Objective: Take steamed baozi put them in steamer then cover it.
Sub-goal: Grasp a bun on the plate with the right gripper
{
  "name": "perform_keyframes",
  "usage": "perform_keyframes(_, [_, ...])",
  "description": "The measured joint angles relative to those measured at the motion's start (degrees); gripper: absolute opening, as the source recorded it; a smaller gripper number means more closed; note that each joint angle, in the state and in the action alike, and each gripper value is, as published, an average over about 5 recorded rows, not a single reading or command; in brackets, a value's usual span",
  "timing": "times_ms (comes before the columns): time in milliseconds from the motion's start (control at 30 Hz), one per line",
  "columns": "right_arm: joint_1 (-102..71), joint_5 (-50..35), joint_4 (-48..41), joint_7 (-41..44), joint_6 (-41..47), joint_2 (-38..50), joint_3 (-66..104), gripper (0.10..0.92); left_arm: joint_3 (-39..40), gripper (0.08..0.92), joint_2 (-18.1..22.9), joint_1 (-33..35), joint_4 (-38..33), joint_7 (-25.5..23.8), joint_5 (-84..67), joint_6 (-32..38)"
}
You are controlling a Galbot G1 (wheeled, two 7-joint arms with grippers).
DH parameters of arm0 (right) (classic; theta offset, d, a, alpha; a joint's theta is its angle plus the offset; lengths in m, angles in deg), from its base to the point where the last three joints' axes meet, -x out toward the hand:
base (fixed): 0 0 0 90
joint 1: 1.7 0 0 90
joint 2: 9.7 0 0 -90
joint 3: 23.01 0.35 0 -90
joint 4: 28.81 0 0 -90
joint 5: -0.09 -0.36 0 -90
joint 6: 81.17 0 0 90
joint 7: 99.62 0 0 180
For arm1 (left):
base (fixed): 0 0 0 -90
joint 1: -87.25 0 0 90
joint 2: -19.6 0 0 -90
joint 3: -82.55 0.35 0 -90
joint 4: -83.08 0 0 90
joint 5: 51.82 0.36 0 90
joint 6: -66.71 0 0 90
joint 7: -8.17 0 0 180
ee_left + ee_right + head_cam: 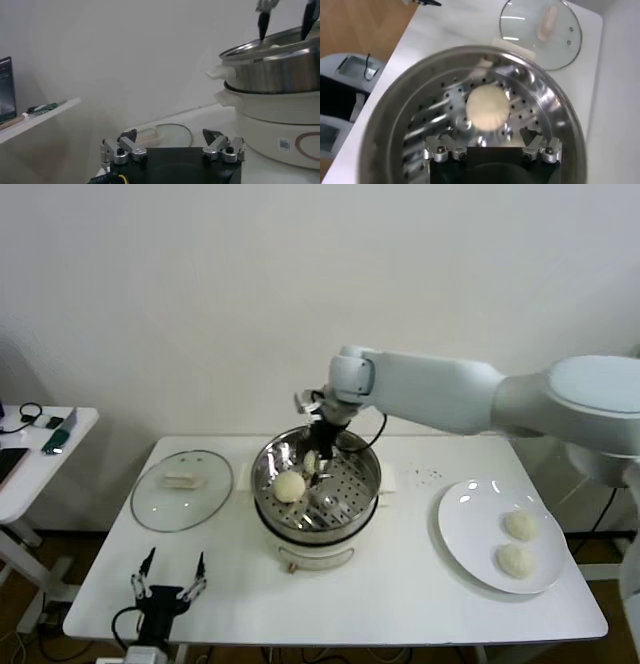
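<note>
Right gripper (318,467) sits low inside the round shiny stainless-steel steamer (365,494), fingers pointing down at the perforated steel tray. In the right wrist view the gripper (492,141) has its fingers spread wide with nothing between them. One smooth cream-white dome-shaped baozi (487,107) rests on the perforated tray just beyond the fingertips, apart from them. In the head view the same baozi (290,486) lies in the steamer's left half, beside the gripper. A second baozi lies partly hidden behind the fingers.

The steamer stands on its white base at the middle of the white worktop (400,584).

Left of the steamer, flat on the worktop and just clear of the pot: round clear glass cover (182,489) with metal rim and cream-white oblong handle at centre. Also seen past the steamer rim in the right wrist view (540,31).

Right of the steamer, well apart: flat white round plate (470,519) carrying two more baozi, one (521,525) farther from the robot than the other (516,560).

Left gripper (168,581) idle at the worktop's front edge, front-left of the steamer, fingers spread wide and empty; its wrist view shows the steamer wall (280,70) and the cover (167,135) ahead of it.
</note>
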Motion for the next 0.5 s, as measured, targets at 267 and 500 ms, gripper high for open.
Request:
perform_keyframes(267, [3.10,5.27,9.01,2.11,-2.53,14.49,-0.83,0.823,-0.22,0.823,-0.08,-0.16,-0.27,0.11,-0.03,-0.18])
perform_keyframes(500, [1.78,12.79,12.56,3.07,-4.81,26.46,-0.73,0.823,-0.65,0.823,0.00,-0.32,-0.92,0.31,-0.09,-0.54])
